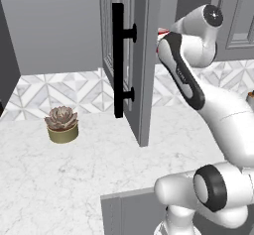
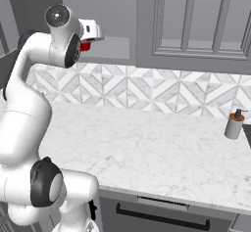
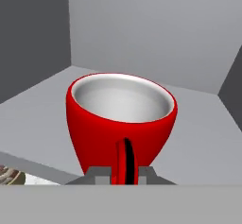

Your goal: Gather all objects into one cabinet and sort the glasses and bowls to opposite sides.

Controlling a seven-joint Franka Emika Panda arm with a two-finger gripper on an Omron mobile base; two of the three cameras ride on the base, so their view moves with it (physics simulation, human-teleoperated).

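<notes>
A red mug with a white inside (image 3: pixel 120 119) stands upright just in front of the hand, over the grey floor of the cabinet (image 3: pixel 203 138). My gripper (image 3: pixel 124 175) is shut on the mug's handle, with one fingertip on each side of it. The mug's base is hidden, so I cannot tell whether it rests on the floor. From the right base view the hand (image 2: pixel 90 30) reaches into the open cabinet (image 2: pixel 115 47) with a bit of the red mug (image 2: pixel 86 46) under it. The cabinet door (image 1: pixel 141 60) with its long black bar handle (image 1: pixel 118 60) stands open to the left of the arm.
A potted succulent (image 1: pixel 62 125) sits on the marble counter (image 1: pixel 89 169) to the left of the open door. A soap dispenser (image 2: pixel 234 124) stands at the counter's far right. The neighbouring barred cabinet door (image 2: pixel 196 15) is closed.
</notes>
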